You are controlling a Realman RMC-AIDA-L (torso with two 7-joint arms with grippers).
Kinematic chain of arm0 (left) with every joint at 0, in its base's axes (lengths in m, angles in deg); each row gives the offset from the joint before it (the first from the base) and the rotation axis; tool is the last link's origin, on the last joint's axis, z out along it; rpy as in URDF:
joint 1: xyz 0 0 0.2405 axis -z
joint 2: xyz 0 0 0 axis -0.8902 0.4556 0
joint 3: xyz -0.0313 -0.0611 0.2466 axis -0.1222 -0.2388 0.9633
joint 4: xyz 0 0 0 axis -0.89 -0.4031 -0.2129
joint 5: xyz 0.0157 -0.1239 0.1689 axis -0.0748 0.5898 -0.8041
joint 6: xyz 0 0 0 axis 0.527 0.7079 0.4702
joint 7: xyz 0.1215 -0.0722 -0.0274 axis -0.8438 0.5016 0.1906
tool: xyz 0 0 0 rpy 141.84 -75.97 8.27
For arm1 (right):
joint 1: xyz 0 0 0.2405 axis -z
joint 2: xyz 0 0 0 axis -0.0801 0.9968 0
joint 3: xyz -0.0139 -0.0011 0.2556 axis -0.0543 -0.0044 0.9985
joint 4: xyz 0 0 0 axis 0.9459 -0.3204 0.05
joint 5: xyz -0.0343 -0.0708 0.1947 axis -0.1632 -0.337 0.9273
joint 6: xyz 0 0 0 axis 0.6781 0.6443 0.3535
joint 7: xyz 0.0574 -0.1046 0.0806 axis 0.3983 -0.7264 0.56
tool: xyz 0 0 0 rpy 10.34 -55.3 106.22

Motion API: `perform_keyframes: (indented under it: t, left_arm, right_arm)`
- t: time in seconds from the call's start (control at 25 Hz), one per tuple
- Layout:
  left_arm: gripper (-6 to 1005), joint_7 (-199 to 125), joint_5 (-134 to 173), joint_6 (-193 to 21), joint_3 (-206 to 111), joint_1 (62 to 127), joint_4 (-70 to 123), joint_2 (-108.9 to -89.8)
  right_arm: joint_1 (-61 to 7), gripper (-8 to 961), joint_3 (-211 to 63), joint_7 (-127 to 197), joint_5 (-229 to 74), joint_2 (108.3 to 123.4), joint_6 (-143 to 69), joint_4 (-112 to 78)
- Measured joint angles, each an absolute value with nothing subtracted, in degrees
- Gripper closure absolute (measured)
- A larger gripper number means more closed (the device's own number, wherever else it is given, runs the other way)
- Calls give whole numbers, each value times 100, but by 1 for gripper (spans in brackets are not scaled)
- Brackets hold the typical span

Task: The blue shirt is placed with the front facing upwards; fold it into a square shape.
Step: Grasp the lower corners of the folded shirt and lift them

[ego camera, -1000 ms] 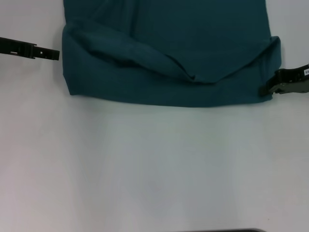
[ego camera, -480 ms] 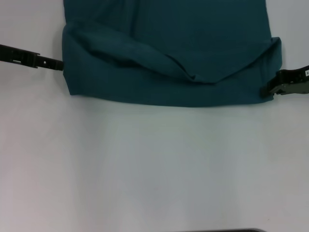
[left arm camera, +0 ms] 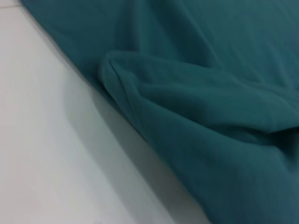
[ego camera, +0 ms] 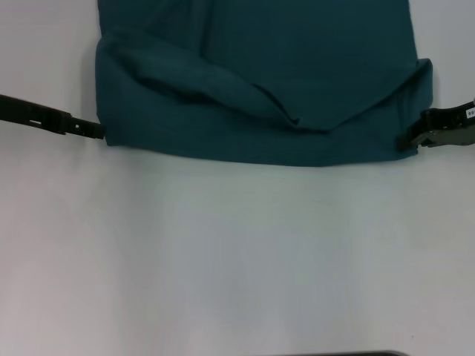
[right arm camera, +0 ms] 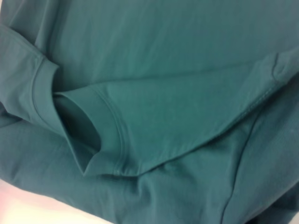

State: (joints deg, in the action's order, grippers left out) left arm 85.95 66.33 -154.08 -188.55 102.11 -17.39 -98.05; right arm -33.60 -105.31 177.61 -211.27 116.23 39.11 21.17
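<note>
The blue shirt [ego camera: 260, 81] lies on the white surface [ego camera: 237, 252], its near part doubled over with collar and sleeves tucked in; both near corners want low, even grips so the next fold lands square; the left pincer [ego camera: 95, 132] touches the left corner, the right pincer [ego camera: 407, 139] the right; whether either pinches cloth, I cannot tell.

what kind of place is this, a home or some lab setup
Most likely a lab or test bench, not a home: a bare white table holds only the blue shirt, with the left gripper and right gripper at its near corners.
</note>
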Motion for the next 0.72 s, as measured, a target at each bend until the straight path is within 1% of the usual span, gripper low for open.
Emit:
perform_keyframes:
  t: [0.16, 0.48, 0.72]
  left_arm:
    - [187, 8535, 6651, -15397, -18878, 10229, -1701, -9845]
    - [187, 8307, 6687, -15285, -18883, 10290, -1711, -10048]
    - [187, 8225, 6703, -15268, -18907, 10325, -1703, -10092]
  right_arm:
    - [-3369, 915, -10531, 17742, -21127, 11624, 3911, 2117]
    - [-3331, 915, -10531, 17695, -21104, 11623, 3916, 2117]
    - [-3316, 915, -10531, 17685, -21097, 11615, 3908, 2117]
